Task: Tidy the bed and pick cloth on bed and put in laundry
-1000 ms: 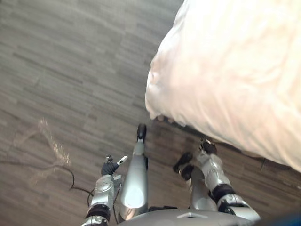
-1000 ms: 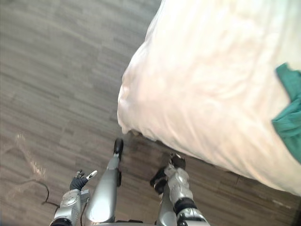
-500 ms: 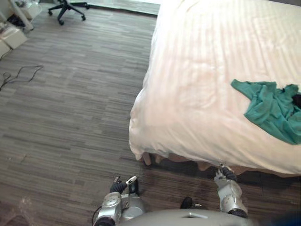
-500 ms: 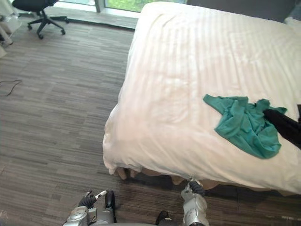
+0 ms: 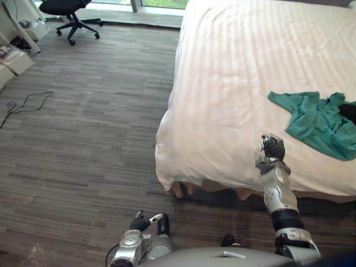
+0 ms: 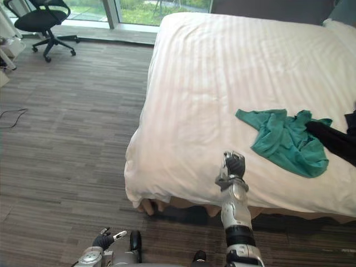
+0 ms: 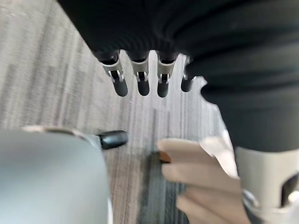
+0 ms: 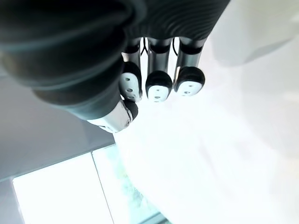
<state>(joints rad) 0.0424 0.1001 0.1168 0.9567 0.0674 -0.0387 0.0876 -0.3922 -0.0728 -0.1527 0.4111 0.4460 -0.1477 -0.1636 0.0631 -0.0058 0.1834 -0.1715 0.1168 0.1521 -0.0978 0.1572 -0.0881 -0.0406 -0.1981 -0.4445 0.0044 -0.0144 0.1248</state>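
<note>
Your right hand hovers curled and empty over the bed's near edge; the green cloth lies apart, further right; close early and you'll likely grab sheet instead; your left hand hangs relaxed near the floor.

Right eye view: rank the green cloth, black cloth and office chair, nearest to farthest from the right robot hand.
From the right robot hand:
1. green cloth, just right, on the bed.
2. black cloth, further right, on the bed.
3. office chair, far left.
</note>
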